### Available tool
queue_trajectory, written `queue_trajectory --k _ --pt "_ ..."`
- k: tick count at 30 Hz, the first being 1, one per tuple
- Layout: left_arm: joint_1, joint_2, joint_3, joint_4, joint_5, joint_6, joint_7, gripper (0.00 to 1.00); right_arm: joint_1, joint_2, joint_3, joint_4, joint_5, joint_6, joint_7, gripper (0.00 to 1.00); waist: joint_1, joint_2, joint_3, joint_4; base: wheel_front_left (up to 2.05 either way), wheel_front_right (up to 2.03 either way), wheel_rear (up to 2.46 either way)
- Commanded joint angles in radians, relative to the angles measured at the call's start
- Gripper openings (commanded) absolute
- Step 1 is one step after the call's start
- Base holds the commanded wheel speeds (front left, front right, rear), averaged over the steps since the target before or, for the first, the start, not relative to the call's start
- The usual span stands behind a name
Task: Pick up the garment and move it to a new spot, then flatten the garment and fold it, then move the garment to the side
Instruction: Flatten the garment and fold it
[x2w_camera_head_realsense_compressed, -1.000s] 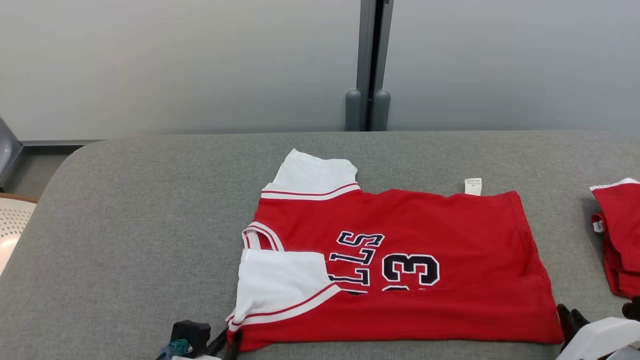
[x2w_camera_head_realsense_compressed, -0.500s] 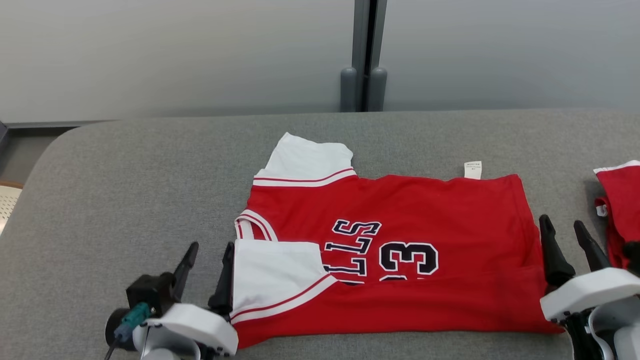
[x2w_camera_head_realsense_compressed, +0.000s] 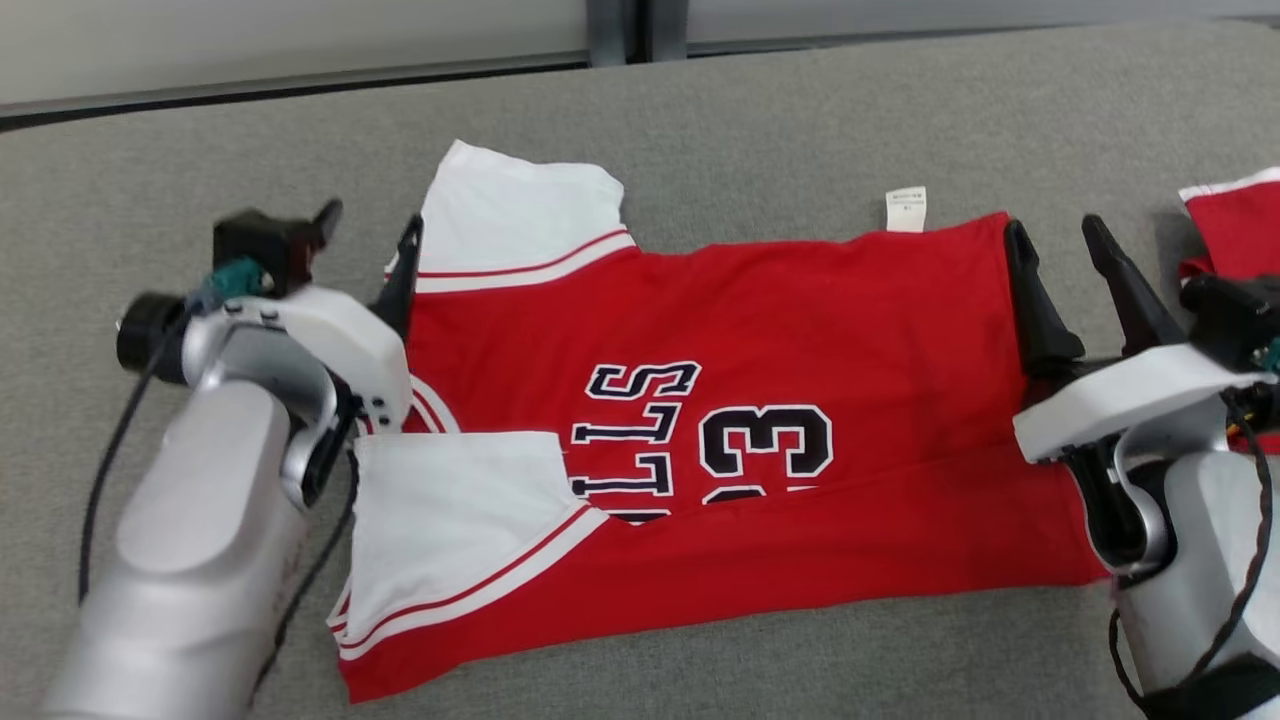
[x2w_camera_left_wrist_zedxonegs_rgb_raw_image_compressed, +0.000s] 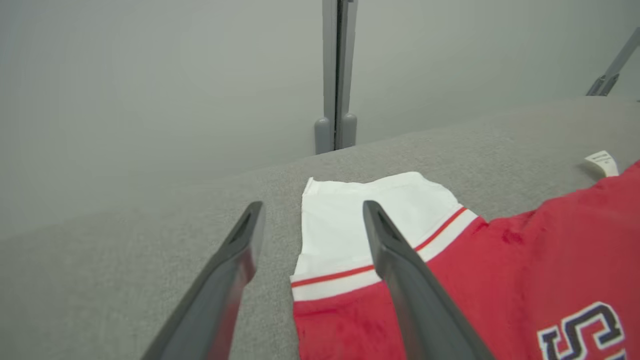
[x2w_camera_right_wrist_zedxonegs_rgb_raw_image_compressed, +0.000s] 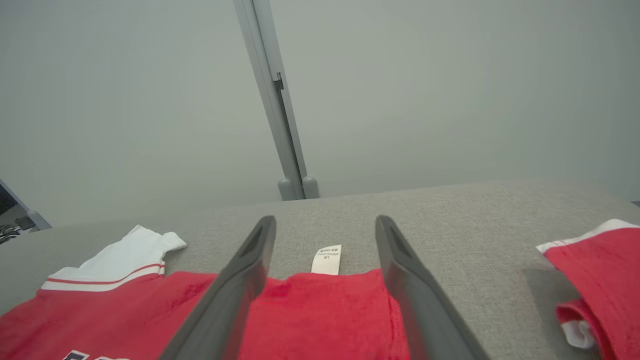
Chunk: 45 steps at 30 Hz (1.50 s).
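The garment is a red jersey with white sleeves and dark lettering, lying flat on the grey table with its near long edge folded over. My left gripper stands open beside the far white sleeve, one finger on each side of the sleeve's edge. My right gripper is open over the garment's far right corner, close to the white label. In the right wrist view the label and red cloth lie between the open fingers. Neither gripper holds anything.
A second red garment lies bunched at the table's right end, just beyond my right gripper. A grey wall with a vertical post runs behind the table's far edge. Bare grey table lies left of the jersey.
Both grippers have opened, let go of the garment's near edge and moved forward to its far side. The head camera has tilted down, so the whole picture has shifted.
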Motion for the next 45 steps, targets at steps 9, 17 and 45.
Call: queue_trajectory --k 9,17,45 --pt "-0.351 0.106 -0.047 0.188 -0.042 -0.070 0.265 1.00 -0.196 0.026 0.080 0.076 0.008 0.000 -0.051 1.00 0.0001 0.0000 0.201 -0.155 0.00 0.00 0.00" --pt "-0.502 0.193 -0.212 0.221 -0.132 -0.072 0.428 1.00 -0.268 0.046 0.102 0.133 0.032 0.000 -0.094 1.00 0.0001 0.0000 0.254 -0.197 0.00 0.00 0.00" --pt "-0.551 0.240 -0.463 0.232 -0.412 -0.071 0.282 0.00 -0.359 -0.036 0.108 0.298 0.133 0.000 0.009 1.00 0.0001 0.0000 0.243 -0.107 0.00 0.00 0.00"
